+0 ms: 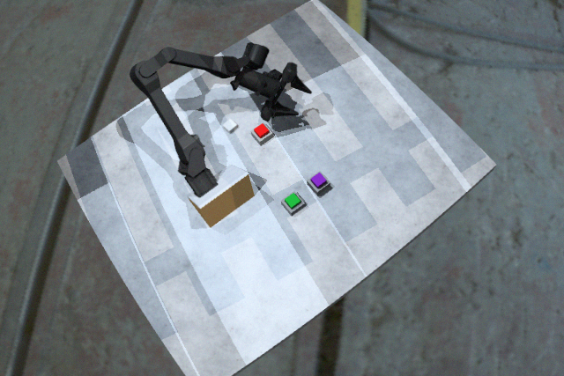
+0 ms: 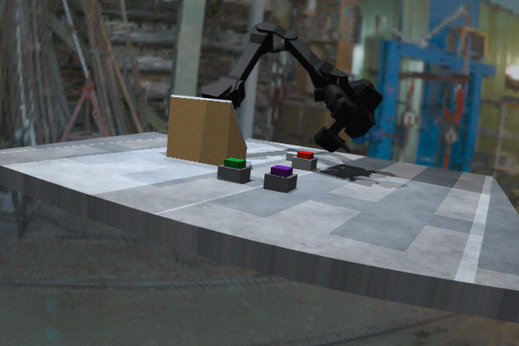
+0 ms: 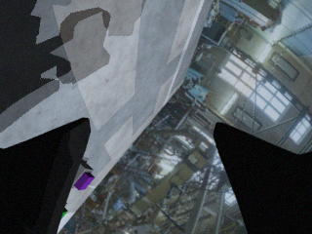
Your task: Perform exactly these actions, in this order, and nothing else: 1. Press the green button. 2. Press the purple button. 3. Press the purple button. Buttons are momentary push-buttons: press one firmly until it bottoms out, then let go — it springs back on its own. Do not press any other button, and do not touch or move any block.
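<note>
Concrete floor spreads out under a pale patchwork table. Above its far side, the pincer hangs wide open with nothing in it. Near it sits the red button (not one to press). Farther off, the green button and purple button sit side by side, both popped up. Nothing is being pressed; I guess all three pushes are left, green first.
</note>
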Robot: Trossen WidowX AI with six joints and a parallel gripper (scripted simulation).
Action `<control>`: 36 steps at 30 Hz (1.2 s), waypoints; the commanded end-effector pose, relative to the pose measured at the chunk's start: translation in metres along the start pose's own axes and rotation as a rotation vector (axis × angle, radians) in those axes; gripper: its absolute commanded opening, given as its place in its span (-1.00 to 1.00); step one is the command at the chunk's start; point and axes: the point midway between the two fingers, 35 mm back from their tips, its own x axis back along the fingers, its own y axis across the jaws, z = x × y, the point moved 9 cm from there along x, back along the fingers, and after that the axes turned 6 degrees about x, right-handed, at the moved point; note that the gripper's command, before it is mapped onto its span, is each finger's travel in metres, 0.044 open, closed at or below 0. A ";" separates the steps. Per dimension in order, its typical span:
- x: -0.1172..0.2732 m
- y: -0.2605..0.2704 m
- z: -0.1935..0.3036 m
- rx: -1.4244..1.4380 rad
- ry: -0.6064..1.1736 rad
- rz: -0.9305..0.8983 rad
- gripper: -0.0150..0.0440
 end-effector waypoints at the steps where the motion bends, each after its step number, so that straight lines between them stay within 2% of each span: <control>1: -0.029 -0.012 0.037 -0.049 0.110 -0.155 0.86; 9: -0.064 -0.024 0.117 -0.224 0.237 -0.451 0.86; 16: -0.080 -0.021 0.189 -0.439 0.261 -0.709 0.86; 29: -0.082 0.016 0.308 -0.944 0.075 -1.108 0.86; 36: -0.081 0.024 0.324 -1.022 0.013 -1.156 0.86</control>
